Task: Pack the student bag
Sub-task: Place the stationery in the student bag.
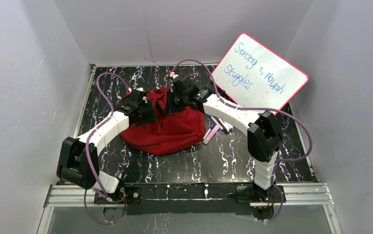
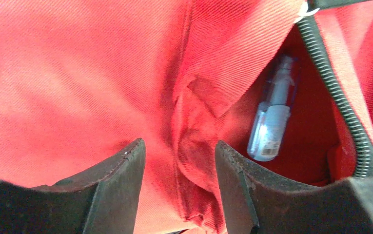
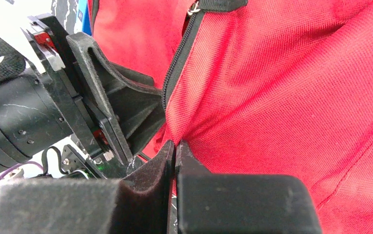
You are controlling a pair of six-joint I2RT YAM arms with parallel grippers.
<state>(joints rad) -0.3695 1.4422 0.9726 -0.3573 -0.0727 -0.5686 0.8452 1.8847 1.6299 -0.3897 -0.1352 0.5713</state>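
The student bag (image 1: 174, 134), a soft red backpack, lies slumped mid-table between both arms. My left gripper (image 1: 150, 115) is pressed down on its top left. In the left wrist view the left gripper (image 2: 179, 144) is open, its fingers (image 2: 121, 180) standing either side of a raised fold of the bag's red fabric (image 2: 77, 73). Beside a dark zipper (image 2: 340, 97), a small clear bottle lies inside the open pocket. My right gripper (image 1: 174, 103) (image 3: 175, 144) is shut on the bag's fabric edge (image 3: 282, 97), just below the zipper (image 3: 179, 58).
A pink-framed whiteboard (image 1: 260, 73) with blue writing leans at the back right. Several pens and markers (image 1: 218, 127) lie on the black marbled tabletop (image 1: 213, 161) right of the bag. White walls enclose the table on three sides.
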